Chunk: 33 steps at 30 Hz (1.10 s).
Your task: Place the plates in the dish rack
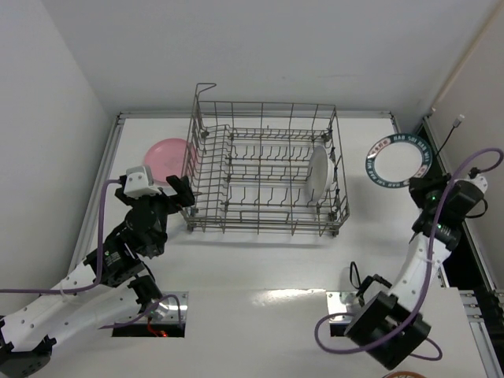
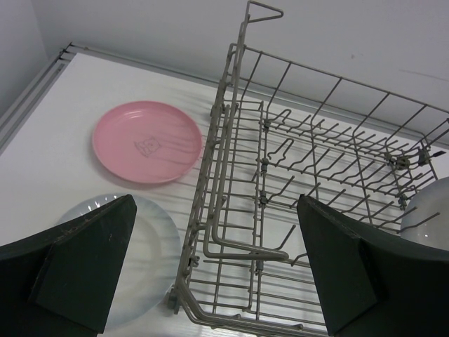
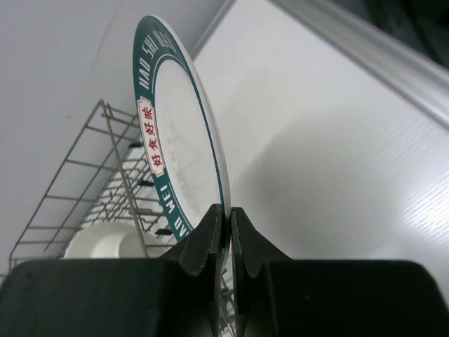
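Closest in, at the near left corner of the dish rack [image 1: 264, 169]: left gripper [image 2: 214, 225], jaws spread wide, nothing between them. Under its left finger, flat and face up on the white table [image 1: 260, 264], a pale plate [image 2: 151, 260], just outside that corner of the rack. Right of the rack and not touching it: right gripper [image 3: 226, 221], jaws pinched shut on the near rim of the teal-rimmed plate [image 3: 175, 133]. Seen edge-on from the wrist, reaching away from the fingers toward the far wall; from above, a near-full circle with white centre and lettered band. Rack itself lying long side left to right across the table, raised corner loop [image 1: 206, 87] at its far left. Inside, at the right end, a white plate [image 1: 317, 175] standing on edge between the tines, its edge running near to far, its faces toward the rack's short ends. Just left of the rack, toward its far end, a pink plate [image 2: 147, 142], flat, face up. Beyond the rack, a metal rail [image 1: 252, 114] along the table's edge, then plain pale walls [image 1: 236, 47] behind and to the left.
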Tool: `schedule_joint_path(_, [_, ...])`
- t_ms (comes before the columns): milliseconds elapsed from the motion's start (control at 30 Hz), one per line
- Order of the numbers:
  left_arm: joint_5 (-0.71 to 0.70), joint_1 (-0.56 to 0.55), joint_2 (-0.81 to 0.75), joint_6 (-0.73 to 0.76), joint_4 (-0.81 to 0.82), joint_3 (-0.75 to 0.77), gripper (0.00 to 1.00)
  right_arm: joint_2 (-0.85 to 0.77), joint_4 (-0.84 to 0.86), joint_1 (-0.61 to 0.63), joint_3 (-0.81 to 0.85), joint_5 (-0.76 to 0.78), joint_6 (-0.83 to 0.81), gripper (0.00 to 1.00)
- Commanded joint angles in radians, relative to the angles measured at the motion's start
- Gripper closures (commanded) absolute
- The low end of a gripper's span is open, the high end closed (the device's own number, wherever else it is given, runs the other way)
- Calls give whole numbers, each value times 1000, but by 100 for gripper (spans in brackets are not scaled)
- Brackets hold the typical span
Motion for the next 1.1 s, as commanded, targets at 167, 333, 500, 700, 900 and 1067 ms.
schedule_joint_path(167, [-4,-15,-8,7,47,2,0,-213,-188,110,152,235,-99,100])
schedule_joint_path(333, [-3,-15,1,7,47,2,0,-250,-210,251,218,290,-136,100])
schedule_joint_path(500, [-3,-15,11,7,47,2,0,-261,-220,372,265,319,-168,100])
schedule_joint_path(700, [-3,-15,29,16,47,2,0,-238,-266,478,371,330,-198,100])
schedule_joint_path(900, [-3,-15,38,16,47,2,0,-178,-323,634,416,413,-209,100])
schedule_joint_path(1067, [-3,-15,38,16,47,2,0,-122,-323,876,416,623,-200,100])
